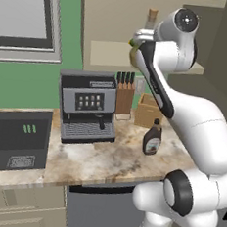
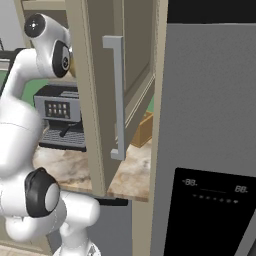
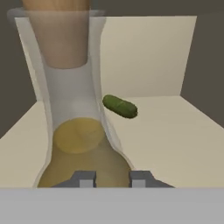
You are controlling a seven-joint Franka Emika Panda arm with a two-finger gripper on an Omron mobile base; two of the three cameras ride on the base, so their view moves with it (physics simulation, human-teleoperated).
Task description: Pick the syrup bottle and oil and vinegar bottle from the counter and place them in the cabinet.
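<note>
Both base views look forward and down from behind the arm, sharing the bench (image 1: 96, 158) and coffee machine (image 1: 86, 105). The hand view sits close inside the cabinet (image 3: 144, 57), facing its back wall.

oil and vinegar bottle (image 3: 78, 144): clear glass, olive-yellow belly, cork-tan top
syrup bottle (image 1: 153, 139): dark brown, black cap, pale label
pickle (image 3: 120, 106): dark green (slightly mottled)
cabinet (image 3: 175, 144): beige walls, flat tan shelf
counter (image 1: 101, 158): beige-and-brown marbling, pale edge
coffee machine (image 1: 86, 105): grey body, dark screen with pale icons
knife block (image 1: 124, 99): reddish-brown wood, black handles
wall (image 1: 68, 37): green
fingertips (image 3: 85, 179): grey
</note>
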